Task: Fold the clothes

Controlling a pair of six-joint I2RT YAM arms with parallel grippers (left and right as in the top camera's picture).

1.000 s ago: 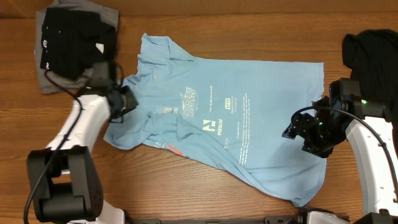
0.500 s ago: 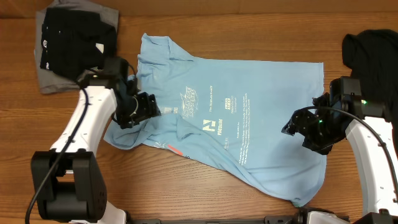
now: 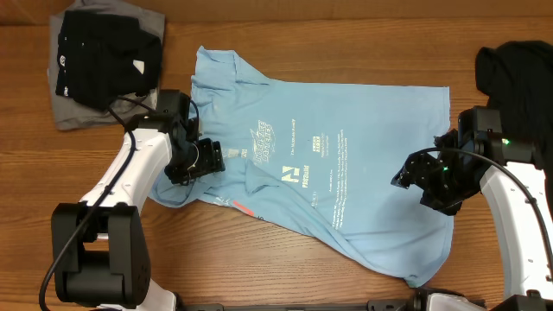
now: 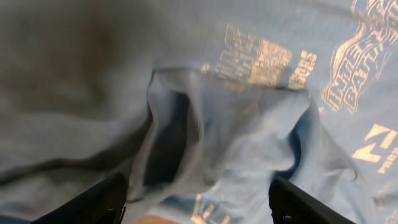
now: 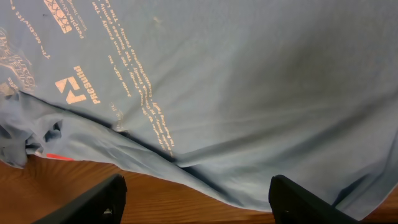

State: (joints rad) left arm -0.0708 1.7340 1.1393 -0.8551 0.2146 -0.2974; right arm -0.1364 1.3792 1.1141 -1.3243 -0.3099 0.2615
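Observation:
A light-blue T-shirt (image 3: 346, 164) with white and pink-red lettering lies spread and rumpled across the middle of the wooden table. My left gripper (image 3: 212, 158) is open and hovers over the bunched left part of the shirt; the left wrist view shows folded blue cloth (image 4: 230, 137) between its fingers (image 4: 196, 202), not held. My right gripper (image 3: 406, 180) is open over the shirt's right side; the right wrist view shows the shirt (image 5: 249, 81) and its lower hem above bare wood, with both fingers (image 5: 196, 199) wide apart.
A folded black garment (image 3: 104, 52) lies on a grey one (image 3: 65, 112) at the back left corner. A crumpled black garment (image 3: 518, 78) lies at the back right, behind the right arm. Bare wood (image 3: 259, 259) runs along the front.
My left arm has swung right, from beside the shirt's left edge onto its bunched left part. The right arm and the shirt have stayed nearly still.

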